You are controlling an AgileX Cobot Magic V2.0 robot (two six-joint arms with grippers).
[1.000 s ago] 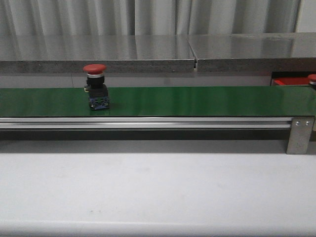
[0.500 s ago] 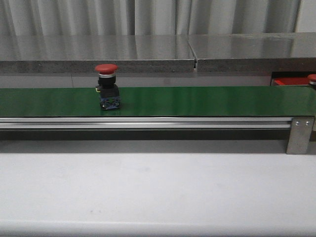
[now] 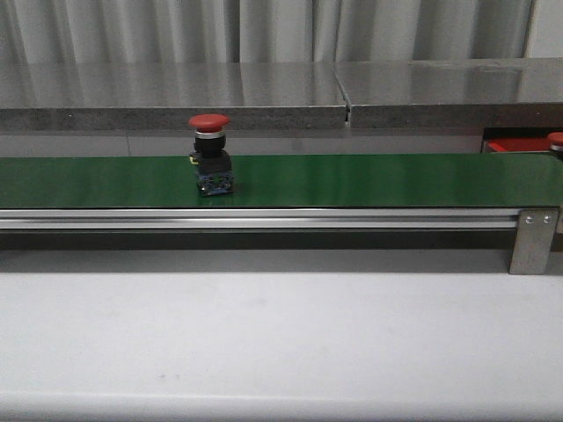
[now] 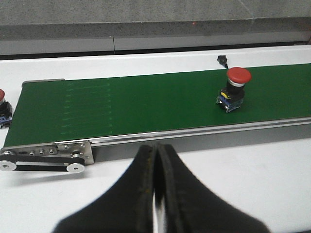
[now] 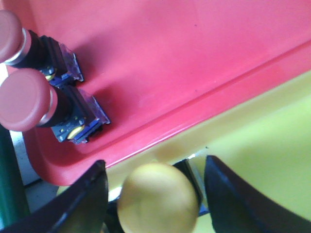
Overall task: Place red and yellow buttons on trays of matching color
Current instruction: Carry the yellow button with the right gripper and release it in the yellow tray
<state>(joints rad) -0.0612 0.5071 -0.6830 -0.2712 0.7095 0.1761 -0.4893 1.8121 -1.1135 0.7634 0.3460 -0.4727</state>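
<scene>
A red button on a black and blue base stands upright on the green belt, left of centre; the left wrist view shows this red button too. My left gripper is shut and empty over the white table in front of the belt. My right gripper is open, its fingers either side of a yellow button on the yellow tray. Two red buttons lie in the red tray beside it. The front view shows this red tray at the far right.
The belt's metal end bracket stands at the right, and its roller end shows in the left wrist view. Another red button sits off the belt's end. A grey steel counter runs behind the belt.
The red button on the belt has travelled to the right, still upright. Nothing else in the front view has moved.
</scene>
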